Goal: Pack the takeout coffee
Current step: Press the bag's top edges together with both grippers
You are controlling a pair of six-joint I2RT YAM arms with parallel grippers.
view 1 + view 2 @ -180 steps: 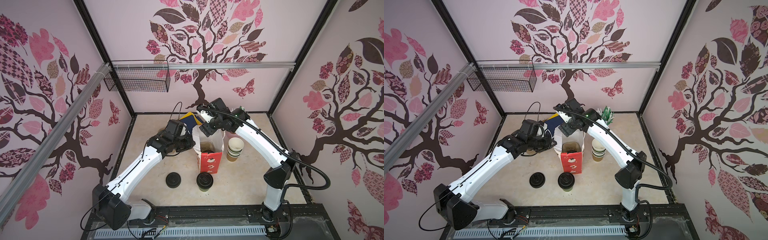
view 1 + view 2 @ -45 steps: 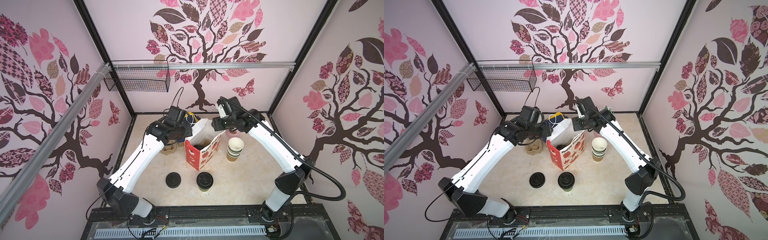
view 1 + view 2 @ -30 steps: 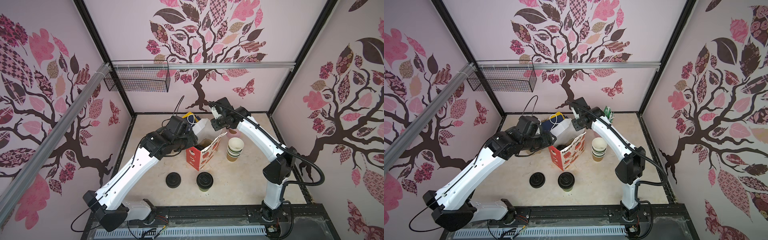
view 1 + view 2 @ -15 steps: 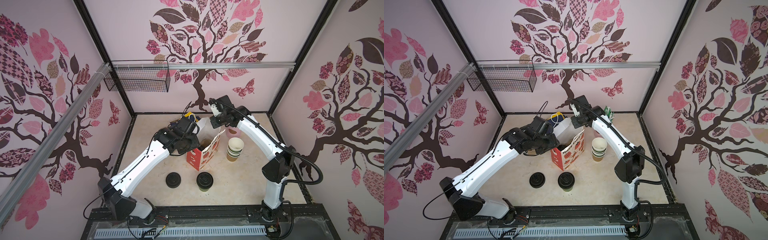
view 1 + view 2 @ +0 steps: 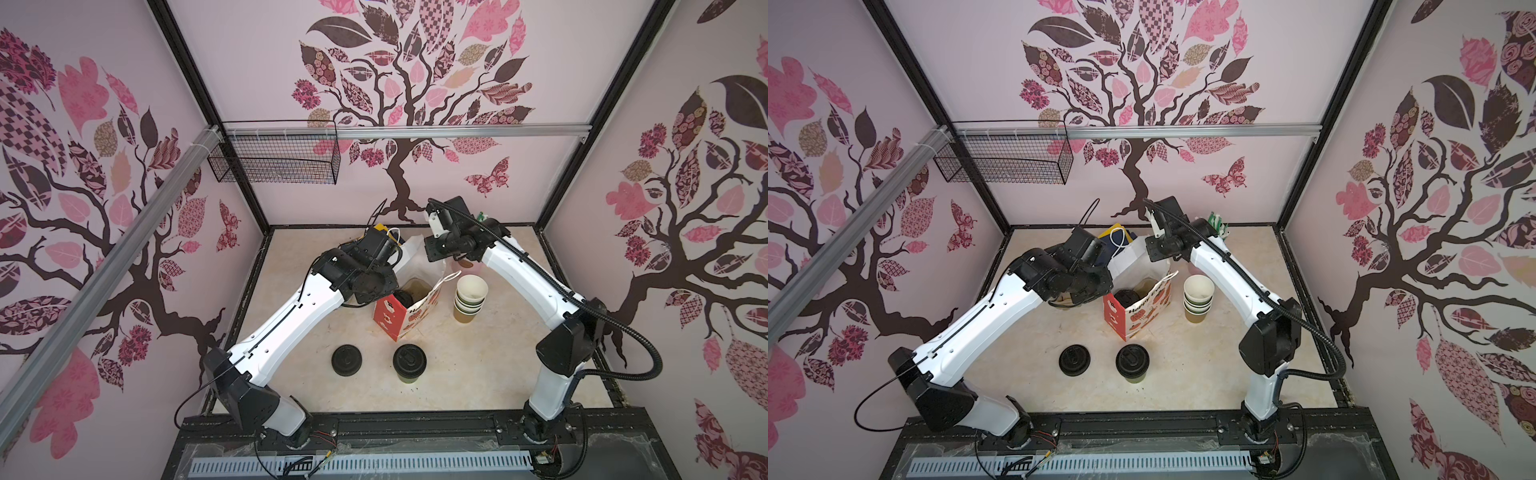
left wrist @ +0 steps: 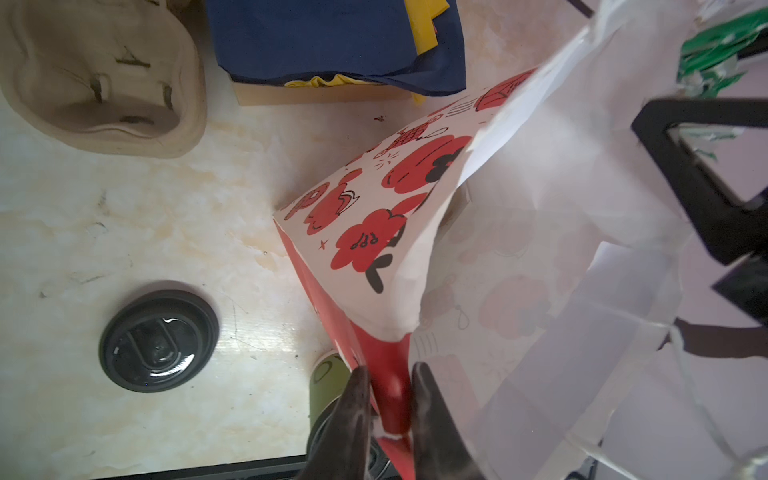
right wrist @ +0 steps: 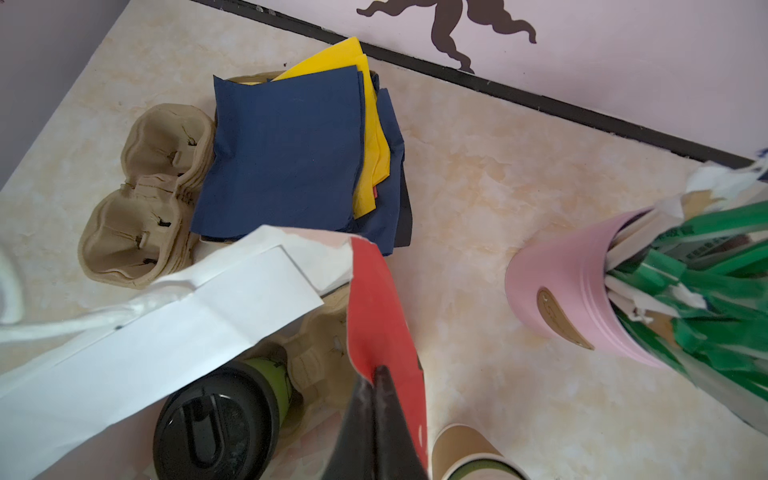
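The left tool (image 6: 390, 376) pinches the red left edge of the paper bag (image 5: 405, 320); the right tool (image 7: 376, 384) pinches its far rim. One lidded cup (image 7: 216, 424) sits inside, the other cup (image 5: 409, 366) stands on the counter (image 5: 478, 365) just nearer.

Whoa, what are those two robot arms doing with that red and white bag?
They are packing coffee to go. The left end effector and the right end effector each pinch a red edge of the paper bag, holding its mouth open. The first coffee cup already sits inside, in a cardboard carrier. The second coffee cup stands on the table in front of the bag, not yet packed.
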